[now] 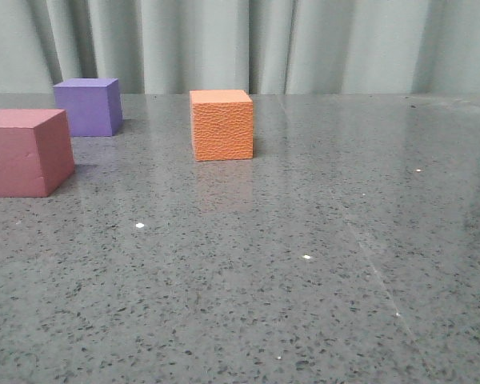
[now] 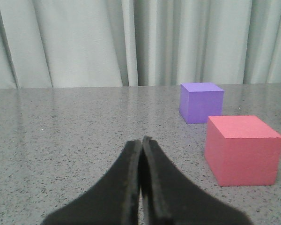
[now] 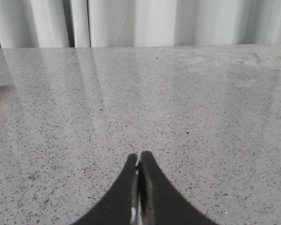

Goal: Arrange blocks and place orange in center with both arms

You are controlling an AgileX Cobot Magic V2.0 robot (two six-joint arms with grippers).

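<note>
Orange cube (image 1: 222, 125) stands apart; left gripper (image 2: 141, 140) and right gripper (image 3: 139, 155) jaws pressed together, empty.

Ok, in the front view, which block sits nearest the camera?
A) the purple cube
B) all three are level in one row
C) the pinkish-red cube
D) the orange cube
C: the pinkish-red cube sits lowest and largest at the left edge of the front view, with the purple cube farther back behind it and the orange cube off to its right, also farther back.

Pale pleated curtain (image 1: 304, 44) behind glossy, speckled grey table (image 1: 304, 304).
</note>
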